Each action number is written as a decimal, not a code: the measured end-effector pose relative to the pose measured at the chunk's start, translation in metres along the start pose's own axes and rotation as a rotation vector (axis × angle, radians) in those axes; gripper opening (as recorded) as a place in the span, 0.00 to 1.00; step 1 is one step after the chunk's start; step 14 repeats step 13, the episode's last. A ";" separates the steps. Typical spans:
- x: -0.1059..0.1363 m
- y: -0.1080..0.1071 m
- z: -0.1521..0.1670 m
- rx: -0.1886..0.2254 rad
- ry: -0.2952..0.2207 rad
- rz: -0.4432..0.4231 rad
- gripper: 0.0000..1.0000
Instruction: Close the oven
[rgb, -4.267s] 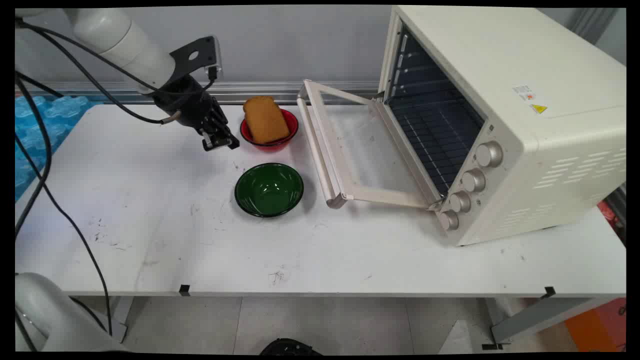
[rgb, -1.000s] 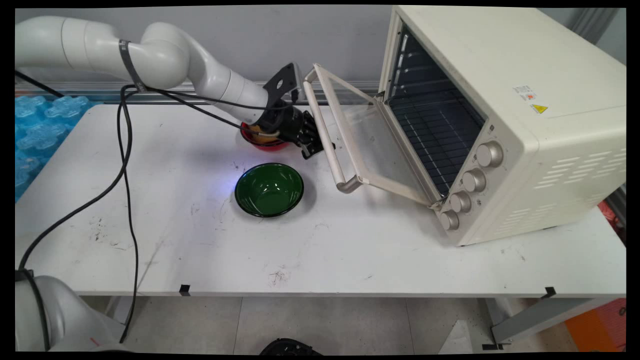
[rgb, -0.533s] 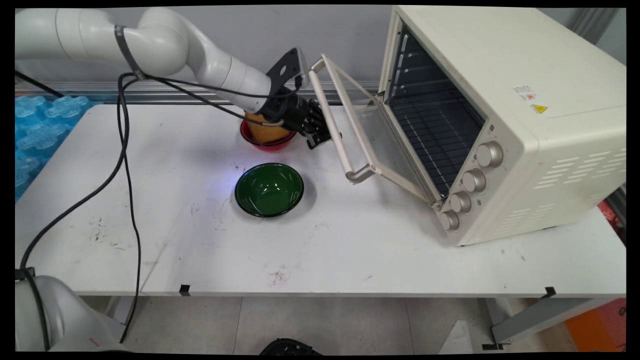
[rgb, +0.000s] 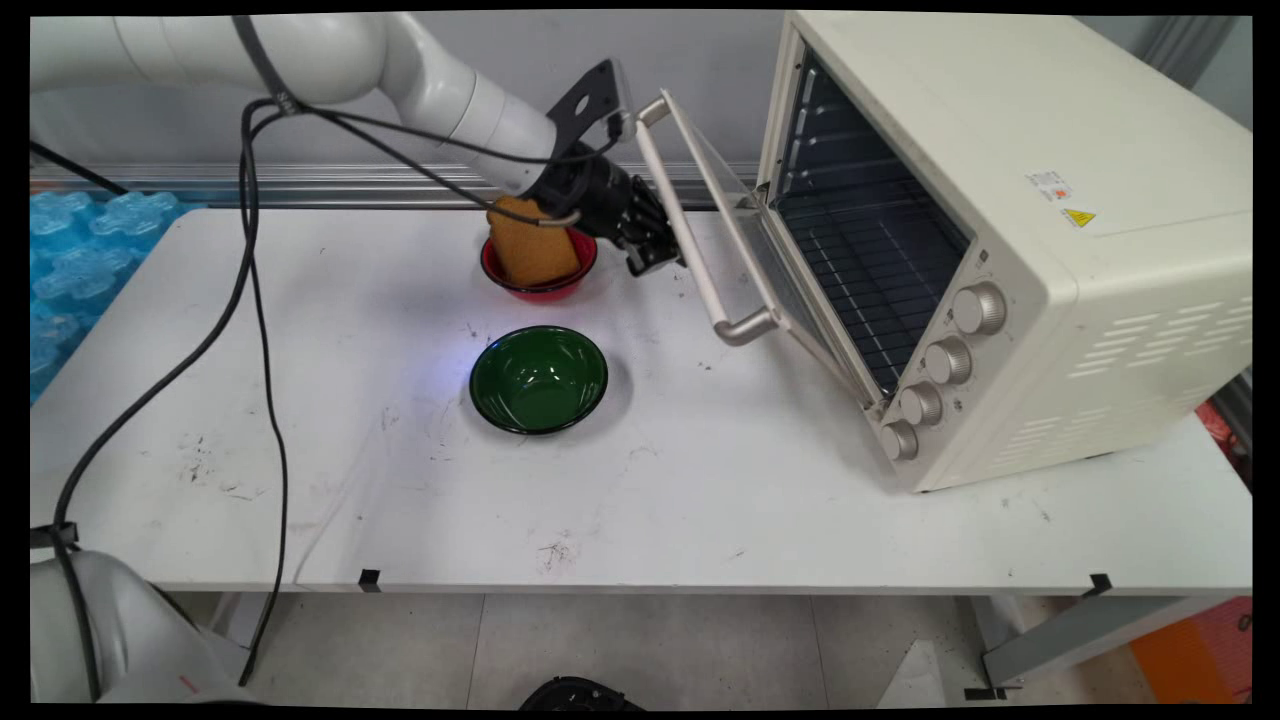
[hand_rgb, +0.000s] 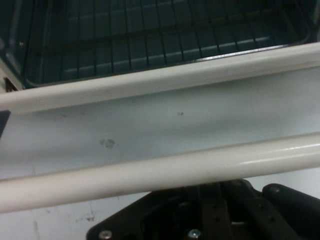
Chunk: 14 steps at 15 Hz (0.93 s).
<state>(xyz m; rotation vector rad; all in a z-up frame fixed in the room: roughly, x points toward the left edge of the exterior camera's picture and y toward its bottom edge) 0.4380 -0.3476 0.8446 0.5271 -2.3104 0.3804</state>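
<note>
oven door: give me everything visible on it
The oven door is cream-framed with a glass pane, hinged at the bottom of the oven. It stands half shut, tilted up off the table. A cream bar handle runs along its free edge. The gripper sits against the handle from outside, beside the bread in the red bowl. In the hand view the handle crosses just ahead of the linkage.

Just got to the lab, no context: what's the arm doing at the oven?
The Kinova arm's gripper is up against the handle of the toaster oven's door. The door sits roughly halfway between flat open and shut; a few seconds ago it lay fully open, so it is being swung up. The hand view shows the handle bar right in front of the gripper, with the oven rack beyond. A red bowl with a slice of bread and an empty green bowl stand untouched on the table.
</note>
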 end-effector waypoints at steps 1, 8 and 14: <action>0.005 -0.002 0.000 -0.001 0.000 0.001 0.00; 0.044 -0.018 0.007 -0.002 0.013 0.012 0.00; 0.068 -0.031 0.014 -0.005 0.009 0.021 0.00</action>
